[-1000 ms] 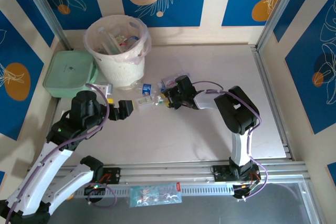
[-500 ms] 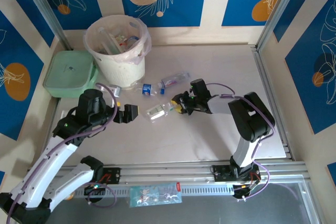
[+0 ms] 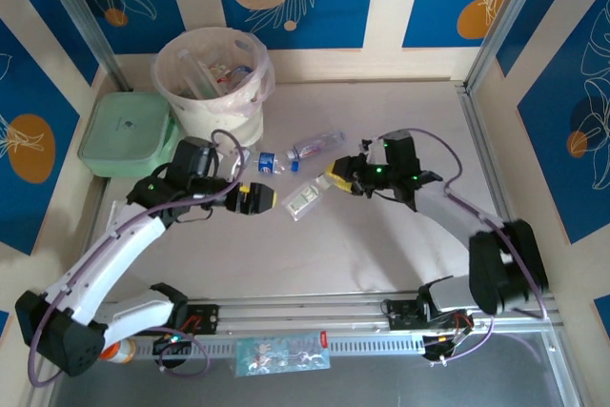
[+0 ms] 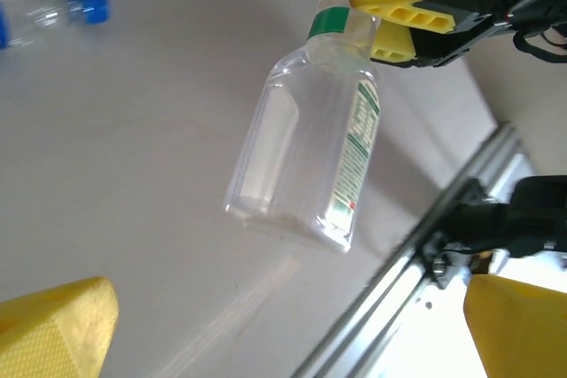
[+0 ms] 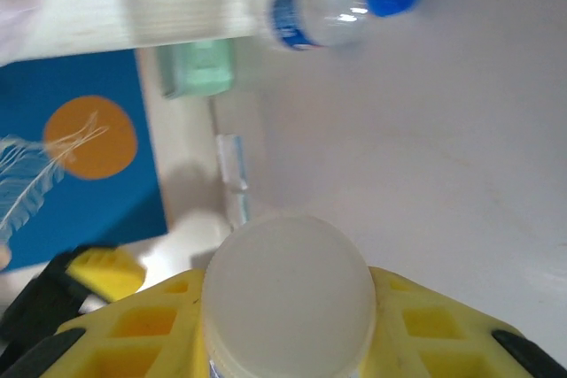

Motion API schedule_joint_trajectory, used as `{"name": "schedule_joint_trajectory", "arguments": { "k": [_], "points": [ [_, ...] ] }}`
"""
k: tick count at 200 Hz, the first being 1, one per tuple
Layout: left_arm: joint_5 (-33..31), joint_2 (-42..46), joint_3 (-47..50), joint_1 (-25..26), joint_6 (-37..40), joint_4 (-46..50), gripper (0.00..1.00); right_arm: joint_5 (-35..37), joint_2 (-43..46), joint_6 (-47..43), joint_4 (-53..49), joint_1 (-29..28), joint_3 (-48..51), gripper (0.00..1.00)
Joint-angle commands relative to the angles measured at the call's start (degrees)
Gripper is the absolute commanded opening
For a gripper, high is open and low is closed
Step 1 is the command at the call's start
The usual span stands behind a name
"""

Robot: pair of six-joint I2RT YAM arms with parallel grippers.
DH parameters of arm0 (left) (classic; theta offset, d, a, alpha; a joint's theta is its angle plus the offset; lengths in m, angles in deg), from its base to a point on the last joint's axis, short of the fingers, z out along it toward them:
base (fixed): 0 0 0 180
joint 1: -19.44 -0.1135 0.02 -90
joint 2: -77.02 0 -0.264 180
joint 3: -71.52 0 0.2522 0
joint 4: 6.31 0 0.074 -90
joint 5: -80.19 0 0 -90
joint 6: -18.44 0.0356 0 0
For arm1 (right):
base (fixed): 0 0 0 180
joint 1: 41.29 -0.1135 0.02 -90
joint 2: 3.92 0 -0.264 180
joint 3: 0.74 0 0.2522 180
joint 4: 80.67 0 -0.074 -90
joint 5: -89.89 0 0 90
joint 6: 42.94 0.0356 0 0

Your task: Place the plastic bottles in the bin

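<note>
— So, what has our right hand got?
— It's clamped on the capped neck of a clear bottle. The bottle's body reaches toward our left hand, and that hand's fingers are spread wide, gripping nothing.
— And past them?
— Two small bottles lie on the desk just beyond both hands. Well beyond our left hand stands the bin, its liner bag draped over the rim.

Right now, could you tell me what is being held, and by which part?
The right gripper holds the clear bottle by its white cap; the left gripper is empty.
</note>
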Motion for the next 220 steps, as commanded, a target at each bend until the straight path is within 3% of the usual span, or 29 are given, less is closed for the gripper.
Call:
{"name": "schedule_joint_trajectory", "arguments": {
  "k": [1,80,123,175,204,220],
  "points": [
    [10.49,-2.48,-2.55,1.44,-1.79,-3.39,0.99,-7.83,3.81,-5.87,-5.49,0.70,-3.03,0.34],
    [16.54,-9.84,-7.31,8.93,-3.86,-9.73,0.99,-12.01,10.75,-6.73,-10.27,0.31,-6.62,0.35],
    [15.56,-12.88,-8.61,13.31,-3.88,-11.64,1.00,-12.17,12.46,-5.55,-9.43,-0.07,-6.40,0.35],
    [15.60,-15.04,-12.25,14.01,-1.01,-8.69,0.74,-11.58,13.47,-7.86,-11.55,-0.58,-6.64,0.35],
    [16.77,-15.22,-12.84,14.27,-0.29,-8.24,0.53,-11.08,14.17,-7.74,-11.38,-0.65,-6.27,0.35],
    [16.80,-15.48,-13.39,14.72,0.46,-7.24,0.48,-10.62,14.57,-7.49,-11.13,-0.68,-6.15,0.35]
  ]
}}
